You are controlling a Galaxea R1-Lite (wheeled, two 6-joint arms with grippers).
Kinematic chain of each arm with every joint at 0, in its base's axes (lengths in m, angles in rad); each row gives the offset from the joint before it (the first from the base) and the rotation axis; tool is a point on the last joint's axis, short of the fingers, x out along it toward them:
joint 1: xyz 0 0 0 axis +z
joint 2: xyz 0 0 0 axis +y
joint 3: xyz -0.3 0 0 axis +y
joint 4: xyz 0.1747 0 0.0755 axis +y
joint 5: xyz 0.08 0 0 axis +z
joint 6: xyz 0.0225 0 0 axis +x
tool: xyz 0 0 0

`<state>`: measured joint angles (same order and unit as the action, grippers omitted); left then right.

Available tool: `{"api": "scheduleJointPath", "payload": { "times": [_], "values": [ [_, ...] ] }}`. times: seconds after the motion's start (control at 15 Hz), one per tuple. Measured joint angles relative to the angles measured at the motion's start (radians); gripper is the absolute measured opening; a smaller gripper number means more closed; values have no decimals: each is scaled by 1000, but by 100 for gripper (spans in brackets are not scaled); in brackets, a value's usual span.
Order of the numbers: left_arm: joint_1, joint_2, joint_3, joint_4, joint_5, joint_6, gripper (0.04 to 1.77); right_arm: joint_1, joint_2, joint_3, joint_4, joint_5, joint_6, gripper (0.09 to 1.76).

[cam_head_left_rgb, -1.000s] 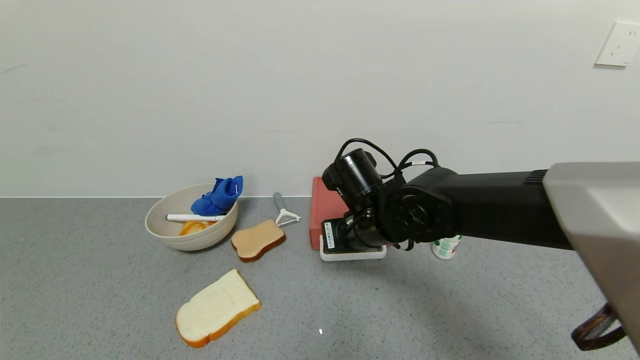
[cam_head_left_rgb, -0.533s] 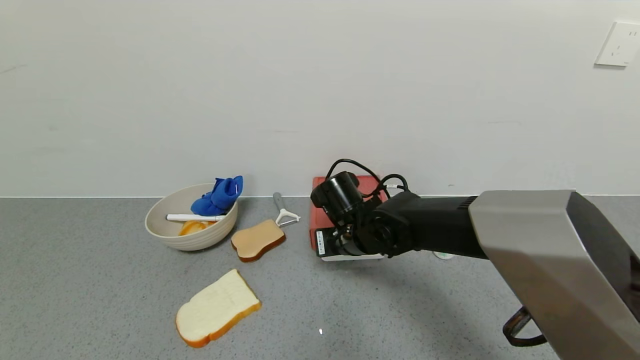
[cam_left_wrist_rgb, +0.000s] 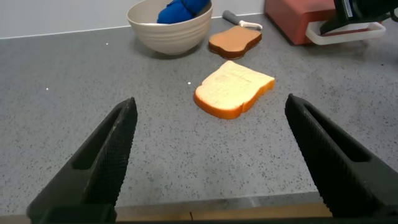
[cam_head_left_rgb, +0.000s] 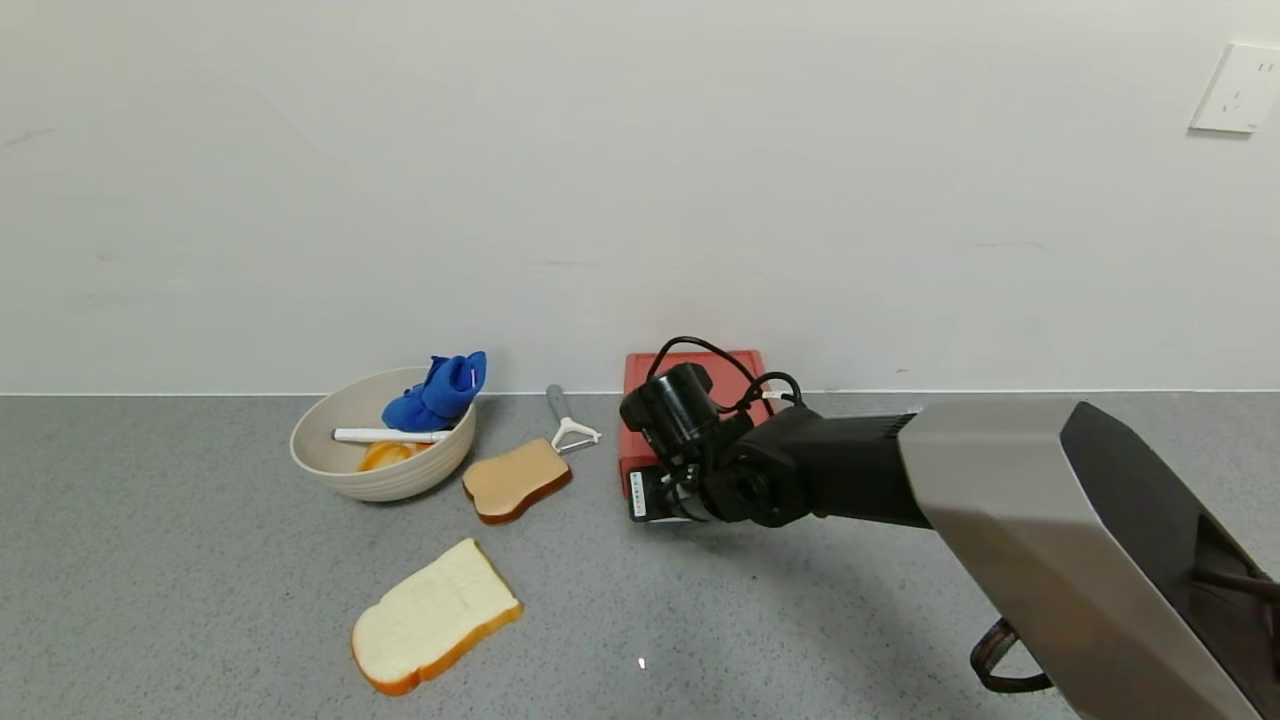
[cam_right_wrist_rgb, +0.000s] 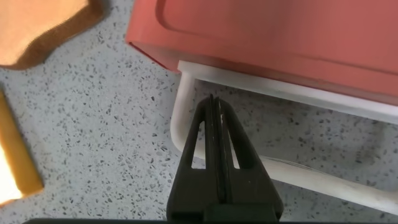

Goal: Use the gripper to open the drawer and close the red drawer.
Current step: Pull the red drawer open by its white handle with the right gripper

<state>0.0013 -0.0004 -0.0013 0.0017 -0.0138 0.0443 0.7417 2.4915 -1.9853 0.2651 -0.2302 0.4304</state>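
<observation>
Right gripper (cam_head_left_rgb: pixel 655 497) nearer drawer (cam_head_left_rgb: pixel 690 385); handle (cam_right_wrist_rgb: pixel 186 99) frontward.

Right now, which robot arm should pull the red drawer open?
The right. Its right gripper, fingers shut, sits inside the white handle of the drawer. The left gripper hangs open over bare counter, far away.

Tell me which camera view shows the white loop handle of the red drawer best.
The right wrist view: the white loop handle fills it, with the shut right gripper inside the loop. The left wrist view shows it far off; in the head view, the arm hides it.
</observation>
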Motion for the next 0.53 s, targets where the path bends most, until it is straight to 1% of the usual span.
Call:
{"api": "scheduleJointPath", "payload": {
  "times": [0.2, 0.33, 0.53],
  "values": [
    [0, 0, 0, 0, 0, 0, 172, -3, 10, 0, 17, 13, 1, 11],
    [0, 0, 0, 0, 1, 0, 172, 0, 11, -2, 50, 15, 6, 11],
    [0, 0, 0, 0, 1, 0, 172, 10, 6, -2, 101, 48, 30, 12]
  ]
}}
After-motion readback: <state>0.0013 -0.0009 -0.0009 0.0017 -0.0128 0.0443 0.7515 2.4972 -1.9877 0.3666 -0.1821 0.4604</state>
